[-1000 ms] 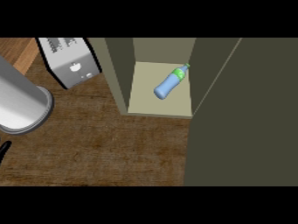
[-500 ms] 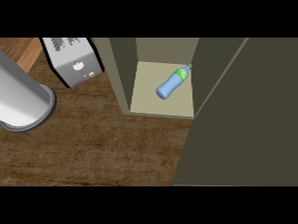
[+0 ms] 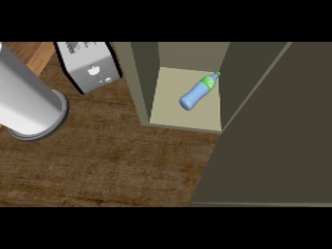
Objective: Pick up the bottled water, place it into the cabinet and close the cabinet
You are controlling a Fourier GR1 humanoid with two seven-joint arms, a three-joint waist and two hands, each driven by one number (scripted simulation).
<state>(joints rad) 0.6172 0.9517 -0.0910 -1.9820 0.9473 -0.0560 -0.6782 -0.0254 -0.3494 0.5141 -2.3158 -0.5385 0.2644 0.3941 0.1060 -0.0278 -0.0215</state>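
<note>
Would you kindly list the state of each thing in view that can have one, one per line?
Blue plastic water bottle with green cap: lying on its side on the cabinet shelf, cap pointing to the back, held by nothing.
Olive-green cabinet: open, bottle inside.
Olive-green cabinet door: swung open, not closed.
Silver toaster: standing upright on the wooden counter.
White and grey cylinder: standing on the counter.
Both hands: not in view.

A wooden counter (image 3: 118,160) fills the lower left; a tall grey cylinder (image 3: 14,99) stands on it at the left, flared at its base. Behind, near the cylinder, sits a grey toaster (image 3: 89,65), slots facing up.
</note>
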